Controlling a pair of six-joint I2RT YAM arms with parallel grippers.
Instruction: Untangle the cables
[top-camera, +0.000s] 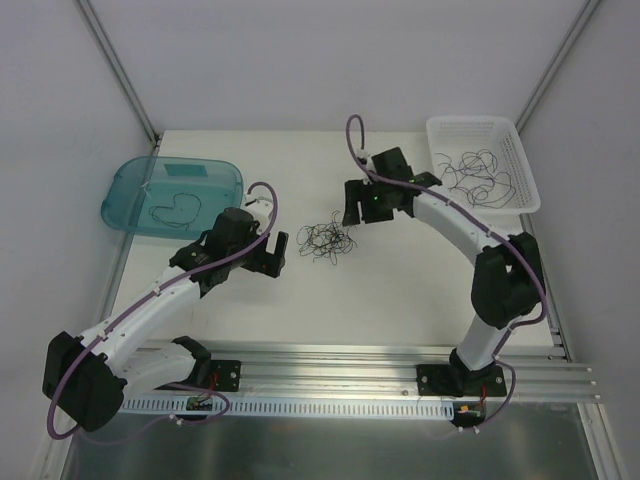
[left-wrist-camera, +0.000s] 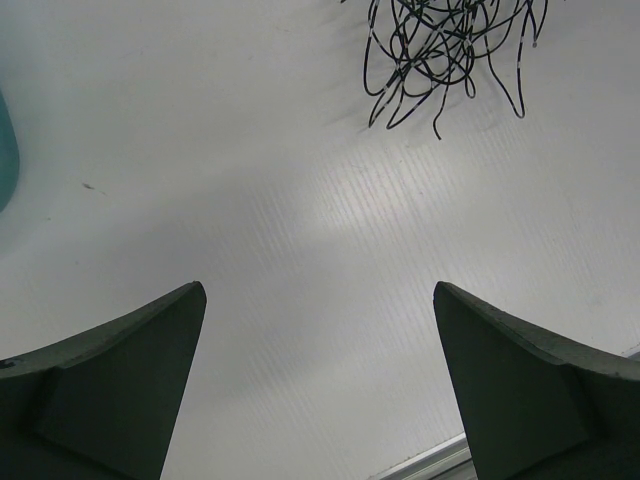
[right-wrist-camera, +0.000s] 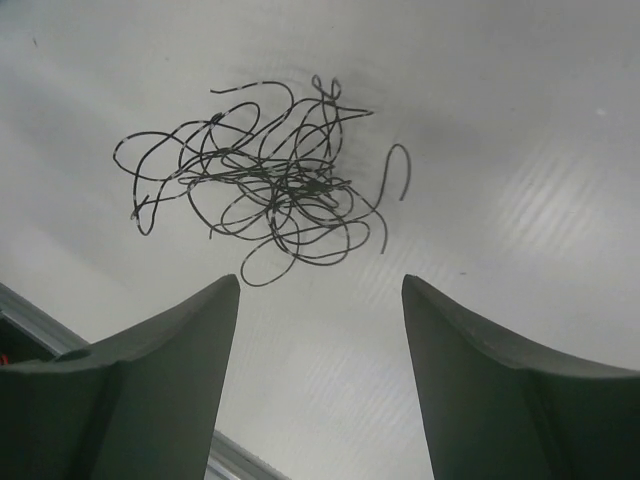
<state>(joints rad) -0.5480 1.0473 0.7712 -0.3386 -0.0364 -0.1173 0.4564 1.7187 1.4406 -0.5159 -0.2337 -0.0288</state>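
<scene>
A tangle of thin dark cables lies on the white table between the two arms. In the left wrist view the tangle is far ahead at the top right, and my left gripper stands wide open over bare table. My right gripper is open too, with the tangle just beyond its fingertips and nothing between them. From above, the left gripper is left of the tangle and the right gripper is at its upper right. One cable lies in the teal tray.
A white basket at the back right holds several loose cables. The teal tray's edge shows at the left of the left wrist view. A metal rail runs along the near table edge.
</scene>
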